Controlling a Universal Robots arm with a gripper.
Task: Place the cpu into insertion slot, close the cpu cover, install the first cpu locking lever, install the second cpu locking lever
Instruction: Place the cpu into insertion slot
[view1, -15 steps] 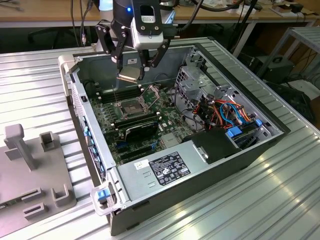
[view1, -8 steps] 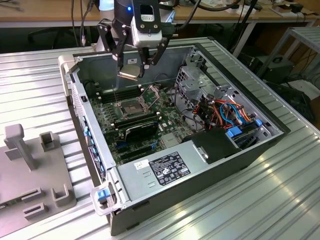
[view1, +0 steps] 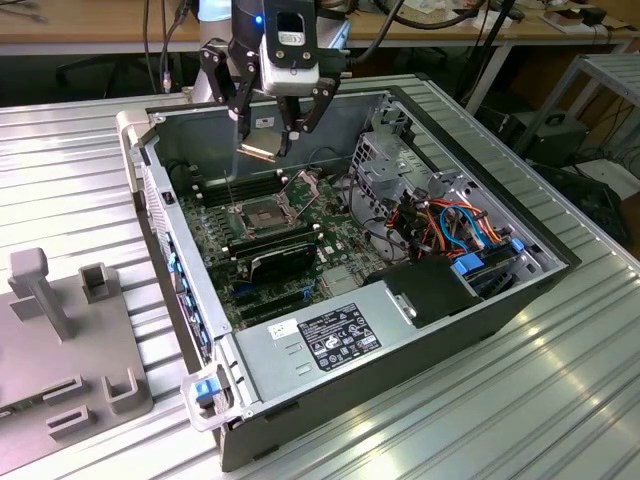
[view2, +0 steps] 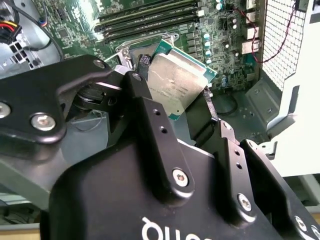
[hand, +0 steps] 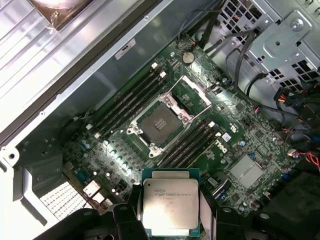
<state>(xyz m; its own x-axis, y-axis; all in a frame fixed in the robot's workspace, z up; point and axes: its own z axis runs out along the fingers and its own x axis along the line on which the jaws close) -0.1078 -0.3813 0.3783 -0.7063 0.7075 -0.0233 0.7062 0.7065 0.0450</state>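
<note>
A ribbed metal table (view1: 560, 400) carried an open computer case (view1: 350, 405) lying on its side. A grey plastic fixture (view1: 60, 330) sat on the table at the exterior view's left, apart from the case. Inside the case, a green circuit board (view1: 340, 250) covered the floor. A grey power supply (view1: 330, 335) lay along the near wall, and a bundle of coloured cables (view1: 450, 225) lay toward the exterior view's right.

The black end effector (view1: 272, 140) hung above the back part of the case, well clear of the board. It was clenched on the cpu (view1: 260, 150), with a finger pressed against each of two opposite edges. In both wrist views the cpu (hand: 170, 205) (view2: 177, 82) showed its silvery top and green border, and it sat slightly tilted between the fingers (view2: 145, 100).

Long black memory sticks (hand: 132, 97) ran in rows on either side of the insertion slot (hand: 161, 124). The insertion slot lay bare with its dark centre exposed. The cpu cover (hand: 192, 91) stood swung open at the slot's far edge, beside it rather than over it. The cpu was held in the air, apart from the slot.
</note>
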